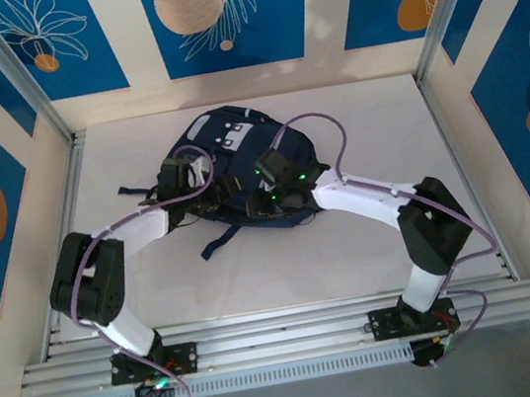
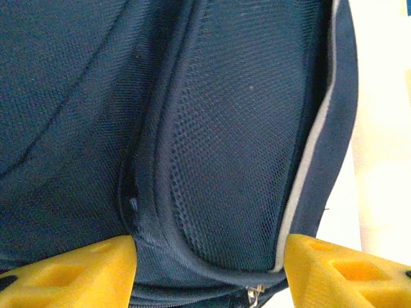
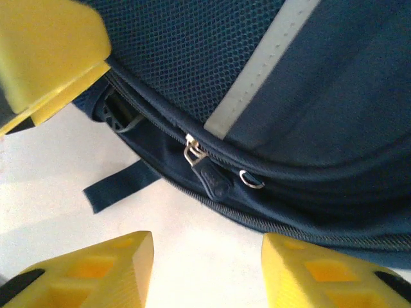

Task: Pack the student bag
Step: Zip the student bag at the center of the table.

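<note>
The student bag (image 1: 233, 153) lies flat on the white counter (image 1: 120, 160), about mid-width and toward the far half, its white-patched front pocket facing up; nothing inside it can be made out from any view. Seen from the right wrist, a zip pull (image 3: 207, 172) rests on a curved zip line along the bag's edge, with a pale grey stripe (image 3: 257, 70) running across the fabric above it and a dark strap (image 3: 119, 186) end lying loose on the counter beside the bag. The left tool (image 1: 192, 174) sits over the bag's left side; in its own camera the left tool (image 2: 209, 256) has its yellow fingers (image 2: 90, 269) spread apart, with a bulging mesh panel (image 2: 237, 147) of the bag between them, the fabric close against the fingers though not visibly pinched. The right tool (image 1: 282, 191) hangs over the bag's near right edge; from its wrist the right tool (image 3: 205, 256) also stands apart, gripping nothing, its fingertips above bare counter just beside the zip.
</note>
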### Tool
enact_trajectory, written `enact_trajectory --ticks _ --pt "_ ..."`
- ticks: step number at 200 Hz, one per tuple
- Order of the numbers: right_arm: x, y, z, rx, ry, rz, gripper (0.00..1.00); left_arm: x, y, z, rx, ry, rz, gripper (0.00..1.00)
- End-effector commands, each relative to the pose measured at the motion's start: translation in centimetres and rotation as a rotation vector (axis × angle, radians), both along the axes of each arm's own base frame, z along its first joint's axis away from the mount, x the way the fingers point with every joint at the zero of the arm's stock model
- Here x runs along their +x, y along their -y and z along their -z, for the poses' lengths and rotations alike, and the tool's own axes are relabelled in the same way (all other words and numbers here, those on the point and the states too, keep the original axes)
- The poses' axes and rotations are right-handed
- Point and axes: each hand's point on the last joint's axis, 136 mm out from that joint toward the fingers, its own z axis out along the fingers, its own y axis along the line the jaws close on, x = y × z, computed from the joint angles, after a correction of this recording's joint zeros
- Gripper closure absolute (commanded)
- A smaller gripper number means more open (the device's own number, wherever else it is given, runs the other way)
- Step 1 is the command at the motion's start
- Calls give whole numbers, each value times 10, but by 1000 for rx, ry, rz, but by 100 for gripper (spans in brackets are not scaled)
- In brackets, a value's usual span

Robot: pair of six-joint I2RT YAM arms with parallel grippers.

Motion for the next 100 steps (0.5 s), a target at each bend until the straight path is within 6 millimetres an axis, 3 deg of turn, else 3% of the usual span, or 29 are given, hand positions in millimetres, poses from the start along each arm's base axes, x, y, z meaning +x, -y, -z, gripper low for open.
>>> enact_trajectory --ticks 1,45,100 --pt "21 -11 -1 -29 73 74 57 22 7 -12 -60 41 -26 41" --pt "38 -11 28 -157 96 191 59 22 10 -3 -94 19 -24 53" --pt "65 16 35 -374 231 335 66 14 11 1 -116 6 -21 55"
